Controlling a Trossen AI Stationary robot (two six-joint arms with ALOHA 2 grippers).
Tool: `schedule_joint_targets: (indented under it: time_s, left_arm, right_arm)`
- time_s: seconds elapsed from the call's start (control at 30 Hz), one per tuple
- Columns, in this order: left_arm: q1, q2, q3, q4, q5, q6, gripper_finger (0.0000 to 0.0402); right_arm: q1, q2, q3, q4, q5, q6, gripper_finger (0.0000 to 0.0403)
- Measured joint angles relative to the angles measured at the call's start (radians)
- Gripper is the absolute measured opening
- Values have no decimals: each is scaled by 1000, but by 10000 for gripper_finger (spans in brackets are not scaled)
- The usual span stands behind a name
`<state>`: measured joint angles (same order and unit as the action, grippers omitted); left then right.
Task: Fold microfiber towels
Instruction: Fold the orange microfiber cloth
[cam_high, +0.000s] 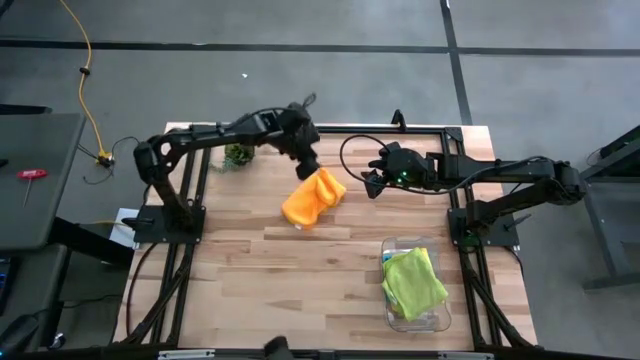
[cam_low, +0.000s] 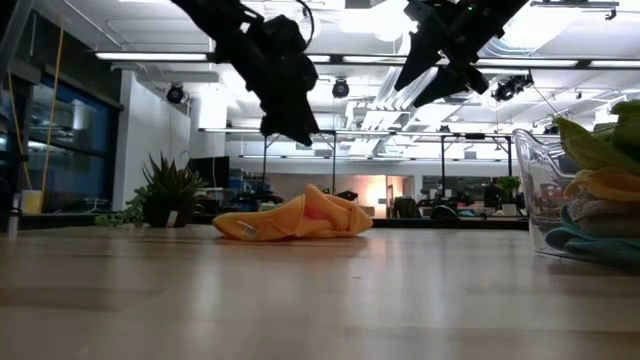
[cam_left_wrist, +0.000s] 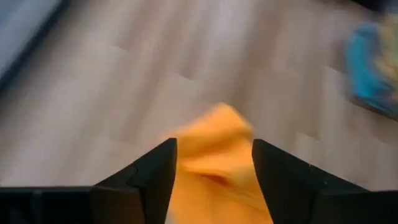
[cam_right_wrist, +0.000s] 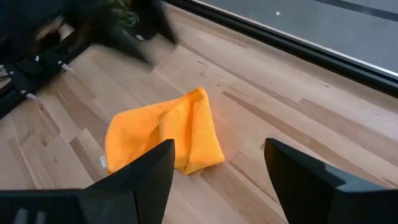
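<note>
wooden table (cam_high: 330, 270): orange towel (cam_high: 312, 198) lies under left pincer (cam_high: 308, 166).

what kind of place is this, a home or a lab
Most likely a robotics lab or workshop in an open office hall, not a home: a wooden table in a black frame carrying two arms, long ceiling strip lights, and bare grey floor with cables.

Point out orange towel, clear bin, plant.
orange towel (cam_high: 313, 198), high view, middle of the bundle.
clear bin (cam_high: 392, 243), high view, rim at its far corner.
plant (cam_low: 168, 184), low view, leaves.
</note>
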<state>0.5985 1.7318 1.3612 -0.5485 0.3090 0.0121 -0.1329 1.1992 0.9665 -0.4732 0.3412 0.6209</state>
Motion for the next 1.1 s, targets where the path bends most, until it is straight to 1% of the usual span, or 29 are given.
schedule_joint_targets:
  time_s: [0.1,0.13,0.2,0.3,0.37,0.47,0.57,0.63,0.8,0.97,1.1]
  left_arm:
    - [-25,-2,-89,65,123,-21,204]
    - [-32,-2,-127,96,151,-39,203]
    - [-46,-2,-203,177,172,-82,201]
    - [-57,-1,-310,286,174,-125,196]
    - [-60,-1,-360,346,162,-131,191]
    - [-72,-1,-421,433,94,-114,182]
    - [-84,0,-448,504,11,-87,174]
    - [-90,0,-449,530,-15,-72,171]
    - [-108,0,-449,594,-9,-44,166]
    - [-123,10,-449,568,6,9,160]
    - [-134,25,-450,574,5,17,143]
  right_arm:
    - [0,0,0,0,0,0,240]
    - [0,0,0,0,0,2,240]
    - [0,0,0,0,0,7,240]
    - [3,0,0,1,0,7,240]
    - [3,0,0,2,0,7,240]
    - [2,0,0,11,0,7,240]
    - [3,0,0,25,0,6,240]
    - [3,0,0,31,0,7,240]
    - [3,0,0,31,0,7,240]
    - [3,0,0,31,0,9,240]
    - [3,0,0,31,0,9,240]
